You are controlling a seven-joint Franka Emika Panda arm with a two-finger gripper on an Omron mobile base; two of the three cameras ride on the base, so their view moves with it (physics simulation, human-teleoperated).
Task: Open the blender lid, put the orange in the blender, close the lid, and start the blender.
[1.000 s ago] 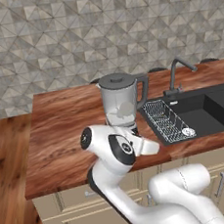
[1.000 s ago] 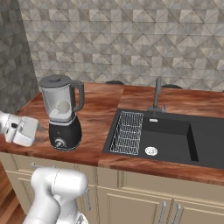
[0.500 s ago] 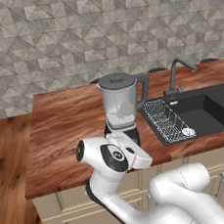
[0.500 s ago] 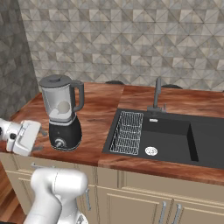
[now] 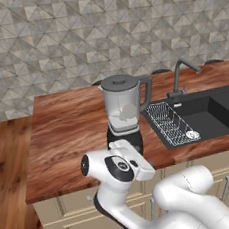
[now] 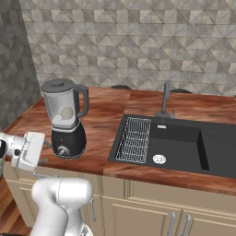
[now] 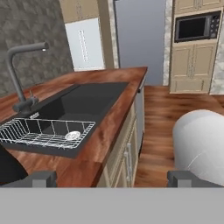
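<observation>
Clear plastic catches my eye first: the blender stands upright on the wooden counter, just beside the left edge of the black sink. Its jar handle faces the sink, and its black base shows a round silver dial at the front. The blender lid sits flat on top of the jar, closing it. Inside the jar I see a pale round shape, the orange, resting low against the wall; through the plastic its colour reads washed out.

Out from the blender, a wire rack lies in the near basin of the sink, and a grey faucet rises behind it. A grey patterned tile wall backs the counter, with cream cabinets below.

My arm is folded low in front of the blender, at the counter's front edge. In the hand view the gripper points along the counter past the sink toward a microwave set in tall cabinets. Its two tips sit far apart at the frame's bottom corners, so I read the claw as wide, with nothing between them.
</observation>
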